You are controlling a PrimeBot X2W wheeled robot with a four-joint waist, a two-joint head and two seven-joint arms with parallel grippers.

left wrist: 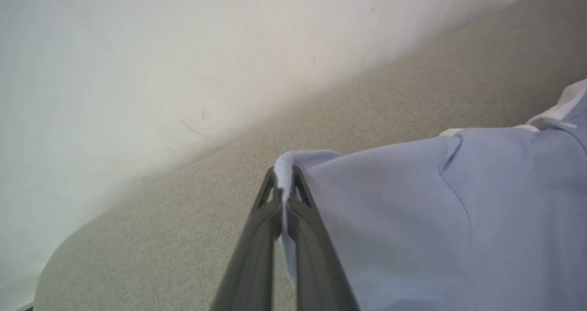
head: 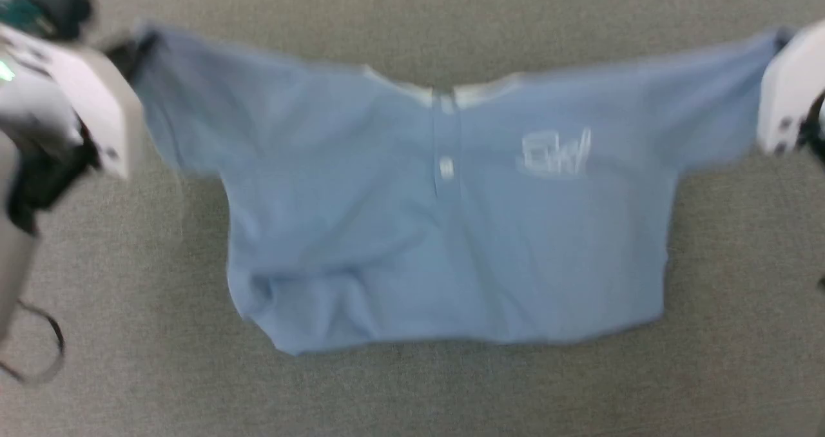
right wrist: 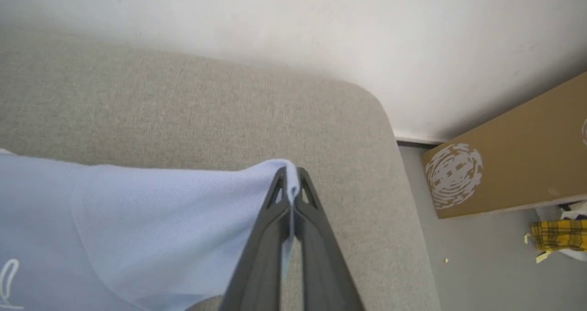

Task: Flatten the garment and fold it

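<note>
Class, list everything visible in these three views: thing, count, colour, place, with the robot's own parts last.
wall: one, white, at the back
surface: one, grey, before the wall
garment: one, light blue with white collar, stretched out over the surface
floor: one, grey, beside the surface
cardboard box: one, brown, on the floor
checked cloth: one, yellow, on the floor near the box
left gripper: one, dark, shut on a sleeve end
right gripper: one, dark, shut on the other sleeve end

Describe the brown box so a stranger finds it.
Start at the large grey padded surface, then go past its rounded corner to the floor by the white wall. The box lies there; its brown side with a round white print sets it apart from the yellow checked cloth near it.
</note>
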